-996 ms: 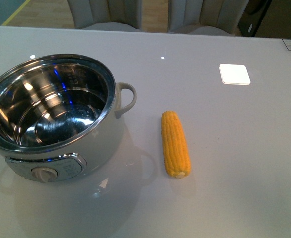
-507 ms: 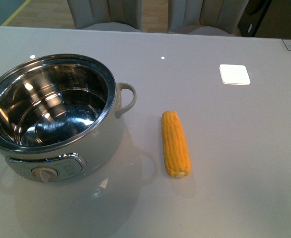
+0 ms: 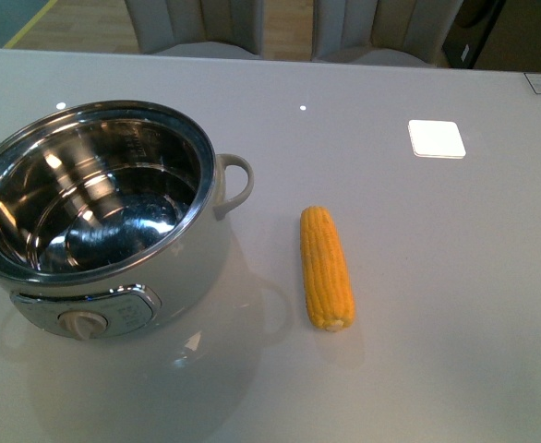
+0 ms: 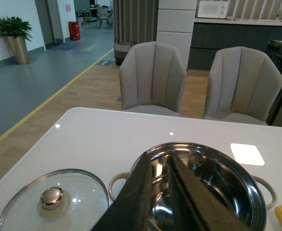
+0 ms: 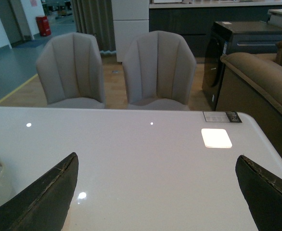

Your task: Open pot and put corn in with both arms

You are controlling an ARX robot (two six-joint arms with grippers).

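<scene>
Closest to me on the worktop (image 3: 418, 369) sits the pot (image 3: 197, 268). It is over on the left, with its cream dial (image 3: 83, 324) facing me. The top is open and I can see its shiny inside. The corn (image 3: 326, 268) lies flat on the worktop to the right of the pot. It is near the pot's loop handle (image 3: 236, 181) but not touching it, and its pale end points at me. My arms do not show in the front view. From the left wrist camera, my left hand (image 4: 161, 161) hangs over the open pot, and its two black fingers are slightly apart at the tips with nothing held. The glass lid (image 4: 83, 192) lies flat on the worktop beside the pot, on the side away from the corn. From the right wrist camera, my right hand (image 5: 156, 159) has its fingers spread wide apart over bare worktop. Farther back there is a white square (image 3: 437, 138) on the worktop. Past the far edge stand two grey chairs (image 3: 197, 23).
</scene>
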